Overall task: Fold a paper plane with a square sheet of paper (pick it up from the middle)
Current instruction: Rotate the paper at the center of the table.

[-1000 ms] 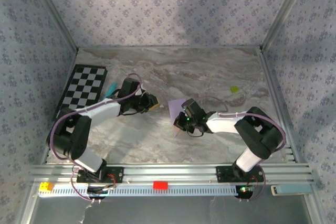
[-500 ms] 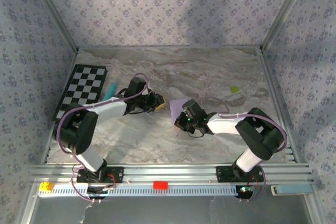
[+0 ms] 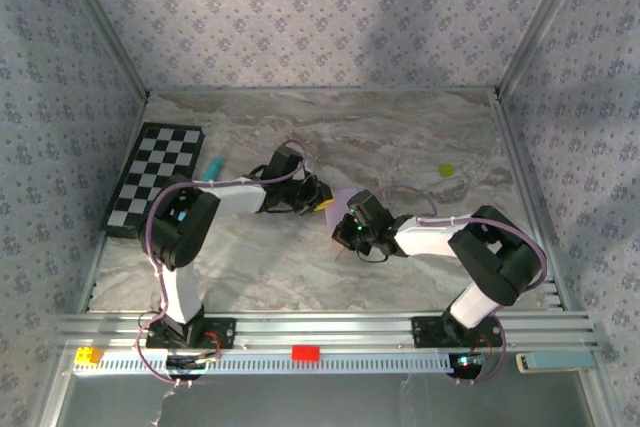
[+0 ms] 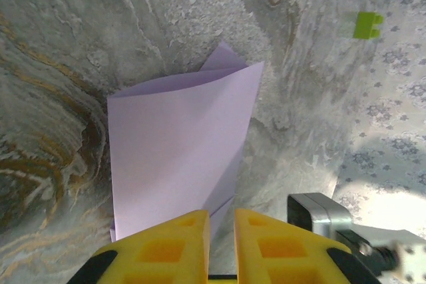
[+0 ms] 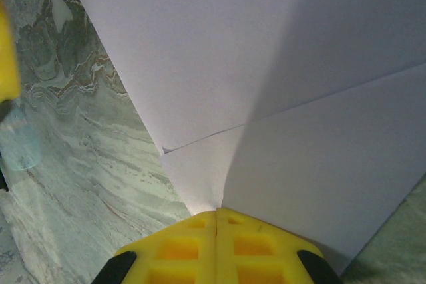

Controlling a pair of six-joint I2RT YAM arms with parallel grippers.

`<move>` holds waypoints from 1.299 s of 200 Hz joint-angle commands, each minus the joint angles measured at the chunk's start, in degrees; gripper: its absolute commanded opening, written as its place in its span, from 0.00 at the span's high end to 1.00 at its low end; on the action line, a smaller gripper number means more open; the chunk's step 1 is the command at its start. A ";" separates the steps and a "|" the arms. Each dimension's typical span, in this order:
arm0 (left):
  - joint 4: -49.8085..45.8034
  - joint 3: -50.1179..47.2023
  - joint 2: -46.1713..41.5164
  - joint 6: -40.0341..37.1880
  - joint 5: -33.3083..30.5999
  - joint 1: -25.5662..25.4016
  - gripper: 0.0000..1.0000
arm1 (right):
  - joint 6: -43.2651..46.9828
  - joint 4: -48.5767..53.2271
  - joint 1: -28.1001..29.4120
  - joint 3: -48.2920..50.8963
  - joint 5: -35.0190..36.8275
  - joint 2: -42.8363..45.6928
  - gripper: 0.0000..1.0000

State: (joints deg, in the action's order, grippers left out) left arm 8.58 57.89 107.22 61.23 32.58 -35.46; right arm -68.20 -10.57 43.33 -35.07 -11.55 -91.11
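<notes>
The right gripper point(image 5: 217, 221) is clenched on the square sheet of paper point(image 5: 266, 64), which rises creased and folded from its closed yellow fingers above the marble table point(image 5: 80, 138). The left gripper point(image 4: 221, 221) sits just at the sheet's opposite edge, jaws parted by a narrow gap; I cannot tell whether they touch the paper. From above, both grippers cover most of the sheet. In the right wrist view it runs off the top and right.

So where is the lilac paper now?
In the top view the lilac paper is near the middle of the table, pinched by the right end effector, with the left end effector close on its left.
</notes>
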 commanded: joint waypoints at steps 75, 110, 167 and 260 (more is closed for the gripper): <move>-1.66 0.36 6.43 -0.67 0.05 -1.20 0.91 | 1.67 2.24 -0.06 -0.14 0.96 3.04 0.85; -3.04 0.12 6.25 -1.93 -0.41 -0.76 0.92 | 3.82 4.48 -1.60 -0.55 0.92 5.80 0.78; -6.78 1.68 5.88 -6.02 0.87 -0.61 0.92 | 7.43 9.46 -5.60 -1.18 -0.25 7.88 0.74; -7.79 1.63 4.98 -7.98 0.72 -0.59 0.92 | 10.18 2.03 -5.67 -2.06 -9.29 2.48 0.92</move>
State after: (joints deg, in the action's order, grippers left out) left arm 5.58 59.44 112.84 54.54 33.06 -36.38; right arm -58.94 -7.57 37.26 -36.32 -18.70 -86.65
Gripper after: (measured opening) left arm 0.075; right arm 0.084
